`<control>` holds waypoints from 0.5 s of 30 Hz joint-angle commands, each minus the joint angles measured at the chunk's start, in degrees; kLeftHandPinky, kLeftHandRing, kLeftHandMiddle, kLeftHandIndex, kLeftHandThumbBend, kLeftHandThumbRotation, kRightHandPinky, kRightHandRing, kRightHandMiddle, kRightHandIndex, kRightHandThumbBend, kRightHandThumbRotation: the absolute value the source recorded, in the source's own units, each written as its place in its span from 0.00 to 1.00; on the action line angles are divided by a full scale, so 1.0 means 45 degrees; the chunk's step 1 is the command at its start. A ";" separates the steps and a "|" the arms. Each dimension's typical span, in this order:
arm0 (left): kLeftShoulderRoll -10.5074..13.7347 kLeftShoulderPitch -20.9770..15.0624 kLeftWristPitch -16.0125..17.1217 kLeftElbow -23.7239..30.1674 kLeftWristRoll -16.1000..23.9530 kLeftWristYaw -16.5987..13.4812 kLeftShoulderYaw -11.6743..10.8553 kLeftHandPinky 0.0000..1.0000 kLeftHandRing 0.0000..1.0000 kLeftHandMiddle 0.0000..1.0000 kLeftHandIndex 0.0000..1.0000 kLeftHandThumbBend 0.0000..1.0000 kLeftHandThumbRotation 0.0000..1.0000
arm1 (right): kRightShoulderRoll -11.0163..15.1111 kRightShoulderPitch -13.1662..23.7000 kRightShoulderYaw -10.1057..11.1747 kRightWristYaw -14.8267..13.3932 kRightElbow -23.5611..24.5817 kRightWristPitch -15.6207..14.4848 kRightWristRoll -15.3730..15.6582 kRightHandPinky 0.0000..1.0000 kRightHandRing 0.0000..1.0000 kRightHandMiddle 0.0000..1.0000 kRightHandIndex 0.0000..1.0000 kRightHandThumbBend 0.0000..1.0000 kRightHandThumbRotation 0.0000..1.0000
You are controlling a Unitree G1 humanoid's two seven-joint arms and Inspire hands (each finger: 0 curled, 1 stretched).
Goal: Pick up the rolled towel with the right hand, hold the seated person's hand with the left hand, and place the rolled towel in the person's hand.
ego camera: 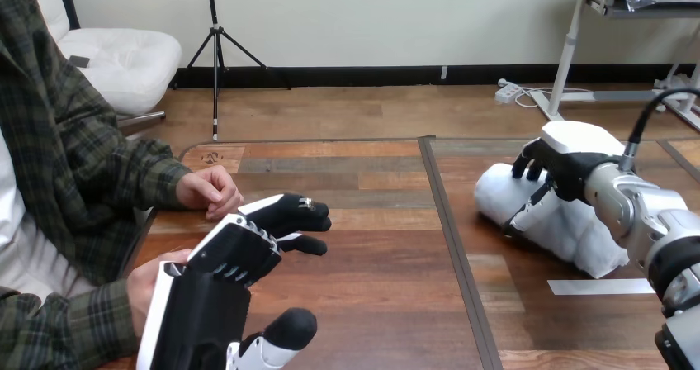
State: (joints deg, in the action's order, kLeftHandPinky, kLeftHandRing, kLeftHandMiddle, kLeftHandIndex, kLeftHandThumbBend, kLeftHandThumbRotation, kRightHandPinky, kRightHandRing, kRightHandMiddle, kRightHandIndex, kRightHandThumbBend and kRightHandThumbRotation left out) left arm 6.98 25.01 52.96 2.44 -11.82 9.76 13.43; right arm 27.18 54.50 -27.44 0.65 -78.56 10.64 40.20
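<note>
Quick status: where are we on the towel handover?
Nothing finished yet. In hand: the right hand curls round the rolled towel, which lies on the table. The left hand, open, is beside the person's lower hand without holding it. Left: lift the towel, hold the person's hand, place the towel in it.

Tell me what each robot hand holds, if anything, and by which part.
The right hand has its fingers curled over the white rolled cloth towel near its middle. The left hand is open, holding nothing.

A white strip (598,286) lies flat on the wooden table's (380,296) right half.
</note>
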 commanded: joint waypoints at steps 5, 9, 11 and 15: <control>-0.0518 -0.0075 0.0504 0.0698 0.0070 -0.0047 -0.0048 0.57 0.68 0.69 0.68 0.89 0.58 | -0.0314 -0.0971 0.0470 0.0255 -0.0036 0.0249 -0.0622 0.58 0.59 0.60 0.58 0.90 0.02; -0.0495 -0.0052 0.0535 0.0754 0.0050 -0.0051 -0.0022 0.57 0.68 0.69 0.68 0.89 0.59 | -0.0303 -0.1066 0.0603 0.0286 0.0014 0.0516 -0.0836 0.56 0.57 0.58 0.55 0.88 0.00; -0.0465 -0.0070 0.0565 0.0774 -0.0010 -0.0017 0.0011 0.57 0.68 0.69 0.68 0.89 0.59 | -0.0308 -0.1098 0.0658 0.0335 0.0044 0.0648 -0.0923 0.55 0.56 0.57 0.54 0.87 0.00; -0.0384 -0.0113 0.0578 0.0805 -0.0203 0.0085 0.0103 0.56 0.68 0.69 0.68 0.88 0.59 | -0.0296 -0.1176 0.0731 0.0311 0.0101 0.0984 -0.1040 0.54 0.54 0.56 0.53 0.86 0.00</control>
State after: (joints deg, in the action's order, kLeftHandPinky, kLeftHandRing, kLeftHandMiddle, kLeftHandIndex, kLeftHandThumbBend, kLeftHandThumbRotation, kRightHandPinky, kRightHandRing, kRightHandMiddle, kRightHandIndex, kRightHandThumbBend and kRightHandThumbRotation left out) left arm 6.99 25.15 54.38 2.92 -11.95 9.77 13.41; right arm 27.19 53.34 -24.32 0.31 -77.63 13.57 36.25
